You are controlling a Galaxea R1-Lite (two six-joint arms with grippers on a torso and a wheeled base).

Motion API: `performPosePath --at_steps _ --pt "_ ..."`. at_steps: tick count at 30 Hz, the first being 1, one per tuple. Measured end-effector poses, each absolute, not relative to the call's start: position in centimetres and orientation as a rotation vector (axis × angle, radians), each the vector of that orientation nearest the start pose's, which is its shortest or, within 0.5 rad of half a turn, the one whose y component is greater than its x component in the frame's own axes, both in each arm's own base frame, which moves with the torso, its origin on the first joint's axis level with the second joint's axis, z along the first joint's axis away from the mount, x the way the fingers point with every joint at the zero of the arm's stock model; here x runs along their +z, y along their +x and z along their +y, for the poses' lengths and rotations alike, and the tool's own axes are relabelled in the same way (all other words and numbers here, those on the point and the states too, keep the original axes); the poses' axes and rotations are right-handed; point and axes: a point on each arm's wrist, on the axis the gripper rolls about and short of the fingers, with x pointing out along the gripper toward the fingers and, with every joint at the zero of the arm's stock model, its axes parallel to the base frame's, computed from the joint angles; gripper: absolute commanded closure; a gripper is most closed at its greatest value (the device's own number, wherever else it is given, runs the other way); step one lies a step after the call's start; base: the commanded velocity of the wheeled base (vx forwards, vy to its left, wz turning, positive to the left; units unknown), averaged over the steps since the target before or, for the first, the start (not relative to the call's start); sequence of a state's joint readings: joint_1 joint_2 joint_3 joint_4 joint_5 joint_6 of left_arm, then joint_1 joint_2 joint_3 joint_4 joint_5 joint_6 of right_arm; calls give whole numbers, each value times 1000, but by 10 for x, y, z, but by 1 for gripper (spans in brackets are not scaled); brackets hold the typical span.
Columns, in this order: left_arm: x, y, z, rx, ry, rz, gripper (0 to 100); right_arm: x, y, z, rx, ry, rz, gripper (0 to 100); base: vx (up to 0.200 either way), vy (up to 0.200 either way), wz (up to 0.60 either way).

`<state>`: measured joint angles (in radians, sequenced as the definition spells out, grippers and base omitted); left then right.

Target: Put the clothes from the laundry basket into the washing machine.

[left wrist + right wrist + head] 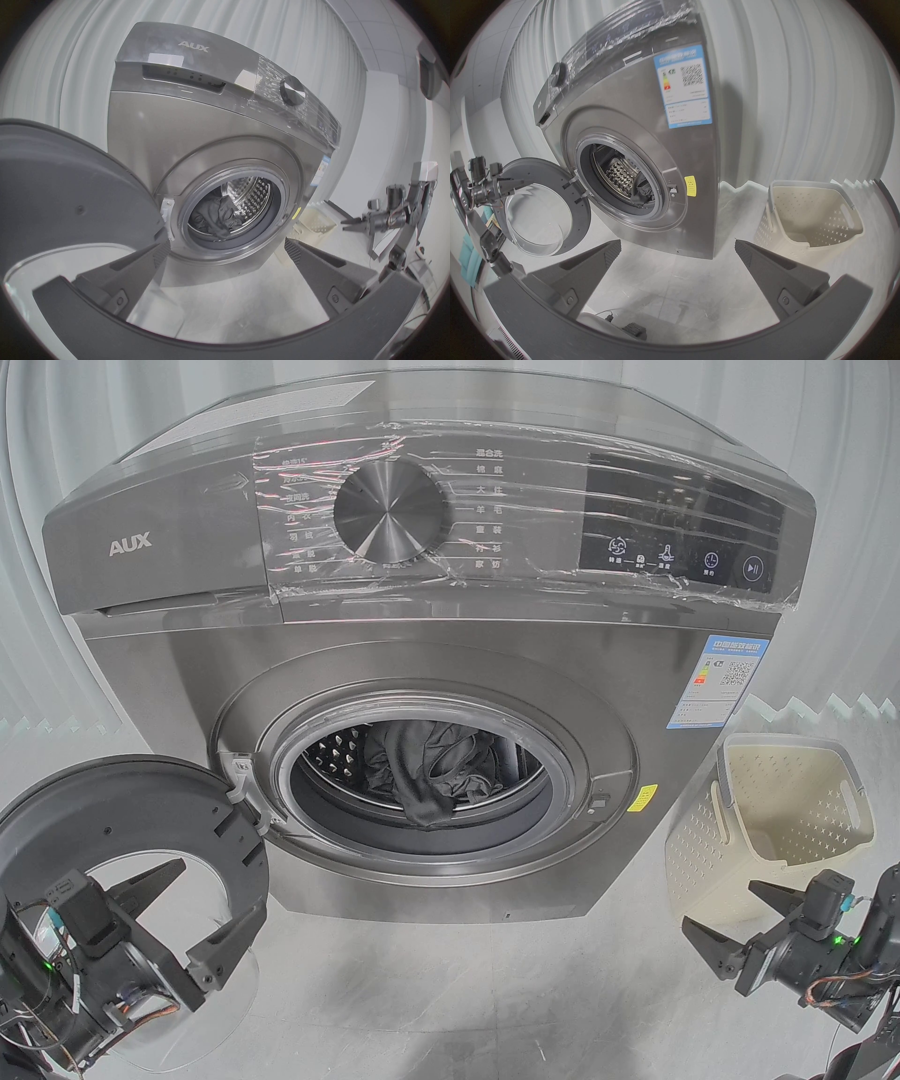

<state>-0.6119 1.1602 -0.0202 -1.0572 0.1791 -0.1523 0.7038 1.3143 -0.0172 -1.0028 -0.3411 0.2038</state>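
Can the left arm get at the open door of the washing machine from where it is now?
Probably yes. The left gripper, fingers open, hangs right in front of the open door, and nothing stands between them. The dark garment lies inside the drum, clear of the door.

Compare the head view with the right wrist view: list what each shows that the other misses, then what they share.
Head view: the touch panel face-on with its lit icons, and the right hand seen whole, open, low in front of the laundry basket.
Right wrist view: a plain white wall past the end of the curtain.
Both: the washing machine with its door swung open, dark clothes inside it, the basket with no clothes visible in it, and the left hand, open, by the door.
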Motion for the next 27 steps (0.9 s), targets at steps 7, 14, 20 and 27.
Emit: performPosePath --at_steps 7,14,20,27 --pt "135 79 -50 -422 -38 150 0 122 95 67 308 83 259 0 -171 0 0" --pt "146 69 -43 -422 -42 114 0 128 88 60 311 116 215 0 0 0 0" --pt "152 68 -42 -421 -65 84 0 131 85 61 357 134 197 0 0 0 0" --pt "149 62 -37 -402 -74 69 0 129 87 64 402 131 225 0 -57 0 0"
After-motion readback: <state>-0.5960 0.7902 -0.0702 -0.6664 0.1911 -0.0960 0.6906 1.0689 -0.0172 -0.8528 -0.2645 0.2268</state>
